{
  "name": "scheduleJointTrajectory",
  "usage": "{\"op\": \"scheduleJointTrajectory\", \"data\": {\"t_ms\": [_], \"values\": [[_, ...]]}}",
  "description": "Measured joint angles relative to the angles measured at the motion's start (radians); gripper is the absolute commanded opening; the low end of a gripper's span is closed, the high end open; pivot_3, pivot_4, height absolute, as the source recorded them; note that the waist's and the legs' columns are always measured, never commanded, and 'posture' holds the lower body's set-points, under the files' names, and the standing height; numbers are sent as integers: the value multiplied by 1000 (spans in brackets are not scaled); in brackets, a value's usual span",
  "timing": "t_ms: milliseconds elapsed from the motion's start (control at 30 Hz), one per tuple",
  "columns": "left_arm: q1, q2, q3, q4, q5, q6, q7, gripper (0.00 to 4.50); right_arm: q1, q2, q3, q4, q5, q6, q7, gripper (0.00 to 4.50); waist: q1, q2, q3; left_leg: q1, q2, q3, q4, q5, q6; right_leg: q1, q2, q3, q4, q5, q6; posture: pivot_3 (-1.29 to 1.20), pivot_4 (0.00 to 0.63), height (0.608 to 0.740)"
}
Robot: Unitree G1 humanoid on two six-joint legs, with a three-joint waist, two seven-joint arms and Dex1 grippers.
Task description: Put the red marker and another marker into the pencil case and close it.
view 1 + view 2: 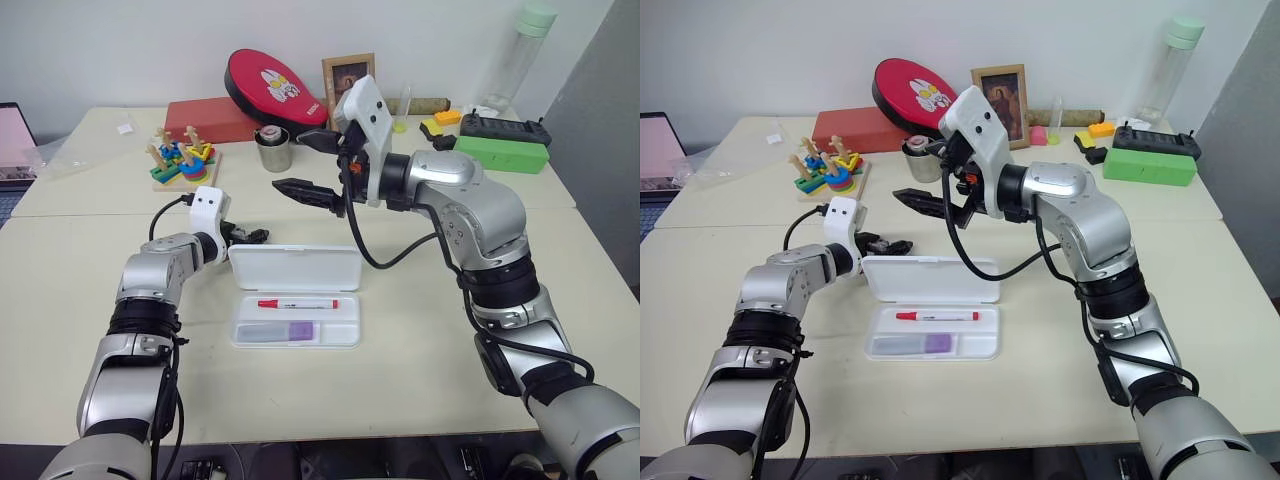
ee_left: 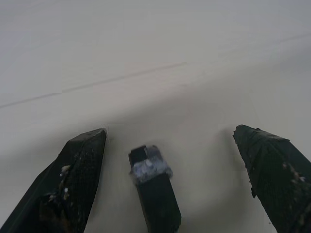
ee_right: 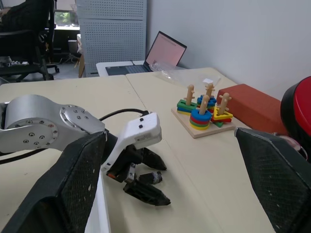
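Both markers in, pencil case [image 1: 295, 268] lid up.
Left pincer [image 1: 252, 236] apart beside lid; careless push could slide case; right pincer [image 1: 312, 165] apart, raised.

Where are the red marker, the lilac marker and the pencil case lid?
red marker [image 1: 298, 303], left eye view, middle of its white barrel
lilac marker [image 1: 300, 330], left eye view, its purple end
pencil case lid [image 1: 295, 268], left eye view, centre of the raised lid

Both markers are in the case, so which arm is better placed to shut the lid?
Probably left: the left gripper sits low beside the raised lid of the pencil case, jaws open. The right gripper hangs high above the table.
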Motion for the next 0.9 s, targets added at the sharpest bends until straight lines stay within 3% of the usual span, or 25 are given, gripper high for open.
{"op": "scheduleJointTrajectory", "data": {"t_ms": [300, 667, 900], "values": [[102, 10, 20, -169, 8, 74, 25, 2688, 1, -5, 0, 0, 20, 7, 0, 4500, 0, 0, 0, 1, 0, 0, 0, 0, 0, 0, 0, 0, 1, 0, 0, 0, 150, 740], [137, 10, 52, -219, 8, 107, 46, 634, 1, -7, 1, 0, 24, 2, 5, 4500, 2, 0, 0, 1, 0, 0, 0, 0, 0, 0, 0, 0, 2, 0, 0, 0, 150, 740], [133, 9, 60, -194, 9, 83, 47, 404, 3, -8, 2, 0, 24, -3, 10, 4500, 2, 0, 0, 1, 0, 0, 0, 0, 0, 0, 0, 0, 2, 0, 0, 0, 150, 740]]}}
